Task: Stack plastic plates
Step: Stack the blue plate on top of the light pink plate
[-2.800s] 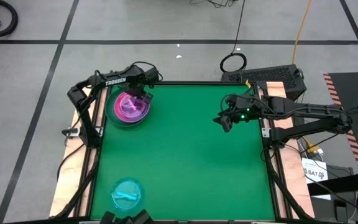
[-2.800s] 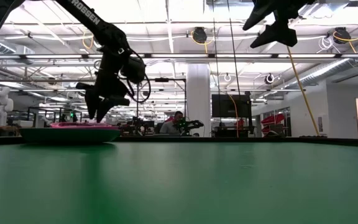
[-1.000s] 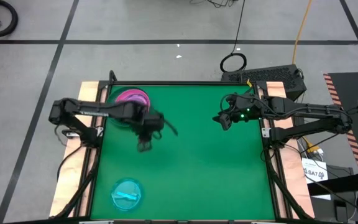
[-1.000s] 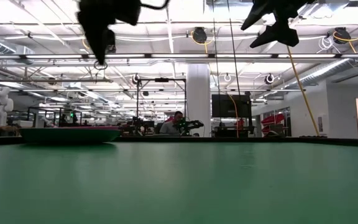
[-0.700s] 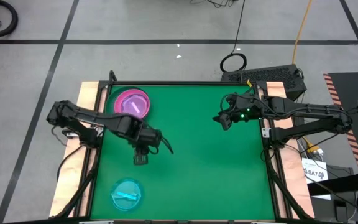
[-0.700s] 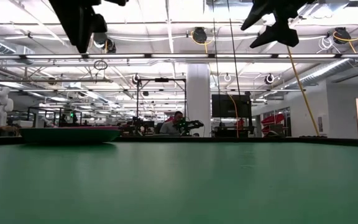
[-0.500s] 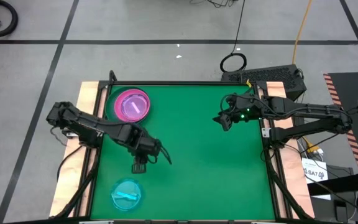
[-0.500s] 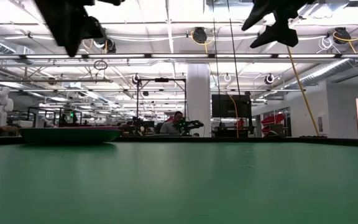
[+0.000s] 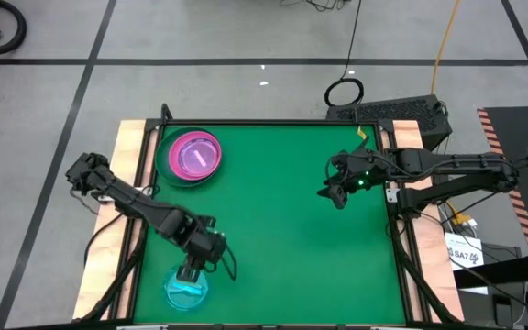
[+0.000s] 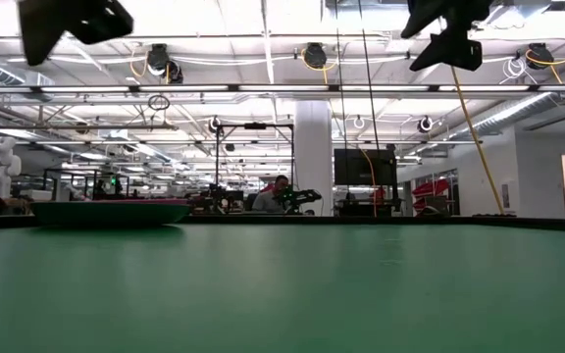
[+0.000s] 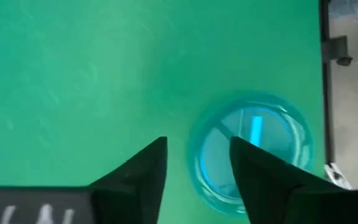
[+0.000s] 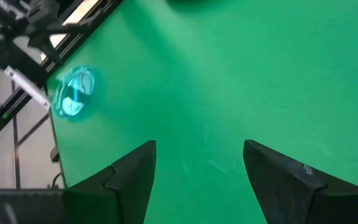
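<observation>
Plastic plates are seen in two places on the green table [image 9: 282, 229]. A stack of plates [image 9: 189, 157], with a translucent purple plate on top, a magenta one under it and a dark green one at the bottom, sits in the far left corner; in the low view it shows as a low dark stack with a pink rim [image 10: 111, 211]. A translucent cyan plate [image 9: 186, 286] lies alone near the near left corner, close to the near edge. The left gripper [image 9: 192, 271] is held just over the far rim of this cyan plate; in the left wrist view its two dark fingers [image 11: 143, 171] are parted, with the cyan plate [image 11: 252, 149] seen beyond them and nothing held between them. Toward the right edge of the table, the right gripper [image 9: 335, 194] is held above the green surface, well apart from both plate groups. In the right wrist view its fingers [image 12: 131, 174] are spread wide and empty.
</observation>
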`<state>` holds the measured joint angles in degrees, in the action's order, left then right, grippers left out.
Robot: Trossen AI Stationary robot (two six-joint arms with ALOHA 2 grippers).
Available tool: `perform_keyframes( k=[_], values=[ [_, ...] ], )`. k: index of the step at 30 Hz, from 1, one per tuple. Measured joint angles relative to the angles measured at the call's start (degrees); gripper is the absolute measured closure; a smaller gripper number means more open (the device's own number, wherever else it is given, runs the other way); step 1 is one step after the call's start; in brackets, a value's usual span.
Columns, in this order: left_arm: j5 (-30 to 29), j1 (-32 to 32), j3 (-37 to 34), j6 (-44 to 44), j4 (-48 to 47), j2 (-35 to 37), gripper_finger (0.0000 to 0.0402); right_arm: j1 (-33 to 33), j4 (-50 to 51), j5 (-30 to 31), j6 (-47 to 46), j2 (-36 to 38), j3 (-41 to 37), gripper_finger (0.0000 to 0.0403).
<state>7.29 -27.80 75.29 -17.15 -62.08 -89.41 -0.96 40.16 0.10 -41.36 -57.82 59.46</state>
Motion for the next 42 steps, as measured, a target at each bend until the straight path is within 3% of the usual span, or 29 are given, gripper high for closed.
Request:
perform_keyframes(
  k=[5, 10, 15, 21, 34, 42],
  values=[
    [0.00, -4.60, -3.64, -5.50, 2.77, -0.39, 0.0180, 2.54, 0.00, 0.01, 1.34, 0.00, 0.00, 0.0167],
    [-1.09, -9.76, -10.48, -8.06, 6.59, -0.53, 0.0180, 5.09, 0.00, 0.17, 1.36, 0.00, 0.00, 0.0167],
    [-1.89, -9.42, -15.87, -8.88, 8.56, -0.52, 0.0197, 8.00, -0.01, 1.81, -0.31, 0.00, 0.00, 0.0167],
    [-0.23, -8.26, -21.14, -11.63, 18.16, -0.52, 0.0210, 10.69, 0.00, 2.84, -2.97, 0.00, 0.00, 0.0167],
    [-1.59, -7.86, -27.61, -14.45, 22.82, -0.50, 0.0212, 13.15, -0.02, 3.08, -4.46, 0.00, 0.00, 0.0167],
    [-1.58, -7.88, -27.63, -13.35, 26.73, -1.86, 0.0281, 13.09, 0.00, 3.13, -4.08, 0.00, 0.00, 0.0167]
  ],
)
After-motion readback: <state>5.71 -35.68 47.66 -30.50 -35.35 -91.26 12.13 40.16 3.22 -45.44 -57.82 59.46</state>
